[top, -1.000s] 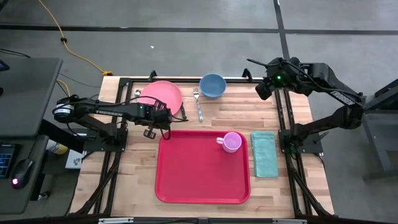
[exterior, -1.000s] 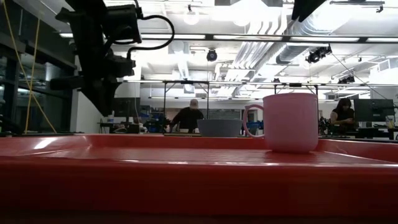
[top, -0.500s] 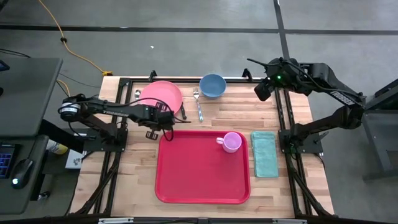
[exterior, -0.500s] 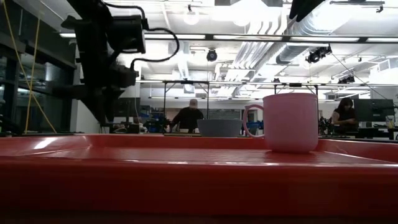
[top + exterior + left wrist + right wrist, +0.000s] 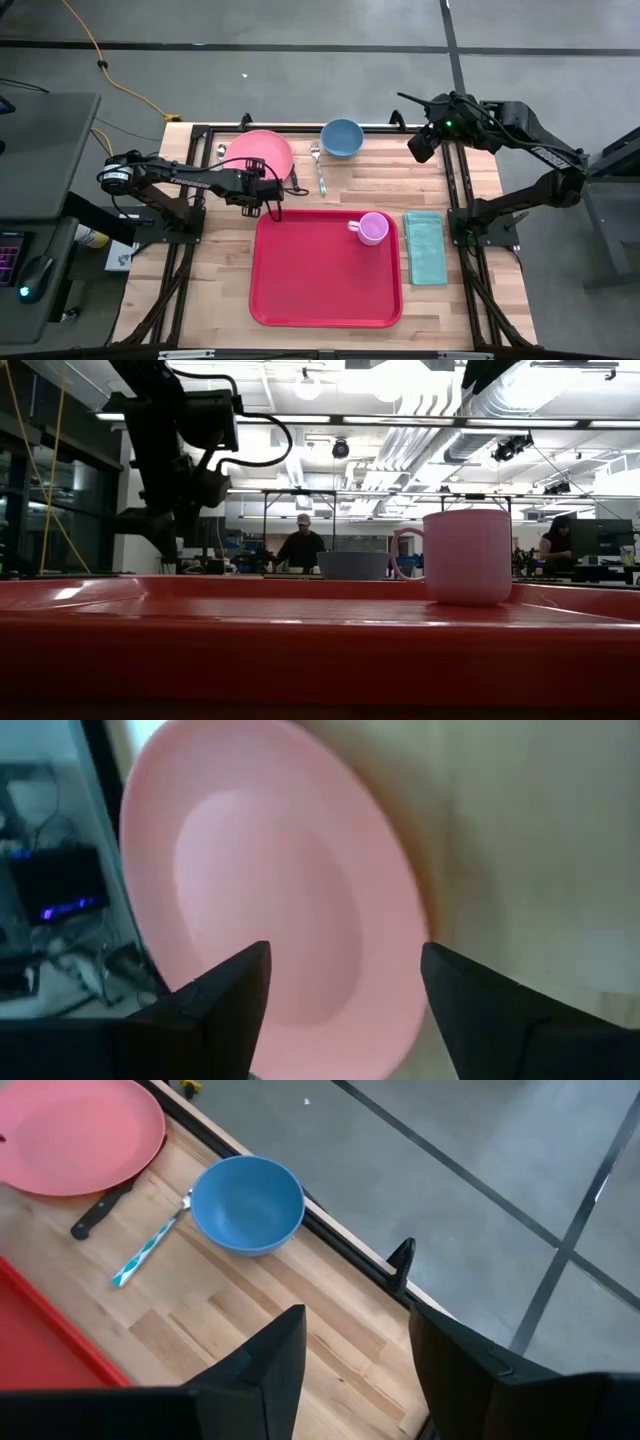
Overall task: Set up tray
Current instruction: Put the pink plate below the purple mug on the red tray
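the left gripper (image 5: pixel 268 189), fingers (image 5: pixel 235 990) spread and empty, hovers over the pink plate (image 5: pixel 259 155). the right gripper (image 5: pixel 421 146), fingers parted, hangs at the desk's (image 5: pixel 370 183) far right corner. the large red tray (image 5: pixel 325 267), rounded corners and raised rim, lies mid-desk holding 1 pink cup (image 5: pixel 371 229).

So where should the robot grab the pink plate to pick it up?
Probably by its rim. The pink plate lies flat on the table, so only the thin edge offers a pinch. The open left gripper hangs at its tray-side edge, so come from there.
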You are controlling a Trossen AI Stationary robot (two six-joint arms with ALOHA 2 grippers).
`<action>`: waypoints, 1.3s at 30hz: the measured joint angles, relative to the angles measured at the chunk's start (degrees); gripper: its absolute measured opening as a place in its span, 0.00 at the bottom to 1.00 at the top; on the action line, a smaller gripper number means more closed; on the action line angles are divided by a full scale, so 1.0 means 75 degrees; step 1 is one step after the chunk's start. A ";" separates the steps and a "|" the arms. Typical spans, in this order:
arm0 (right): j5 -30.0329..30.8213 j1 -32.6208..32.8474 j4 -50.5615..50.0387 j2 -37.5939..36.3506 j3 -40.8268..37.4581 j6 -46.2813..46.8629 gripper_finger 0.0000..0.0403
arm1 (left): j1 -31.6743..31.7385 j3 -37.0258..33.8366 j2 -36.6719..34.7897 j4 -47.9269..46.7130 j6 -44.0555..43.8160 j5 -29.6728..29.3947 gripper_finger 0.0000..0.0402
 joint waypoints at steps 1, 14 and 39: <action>0.0002 0.0000 0.0000 0.0000 0.0000 0.0000 0.40 | -0.0003 0.0000 0.0000 -0.0005 -0.0154 -0.0038 0.71; -0.0120 0.0038 0.0038 0.0000 0.0000 -0.0010 0.41 | -0.1720 -0.0937 0.0000 0.0019 -0.2503 -0.0419 0.64; -0.0385 0.0038 0.0449 0.0001 0.0000 -0.0206 0.40 | -0.0902 -0.2107 -0.0015 0.1597 -0.2014 -0.0732 0.64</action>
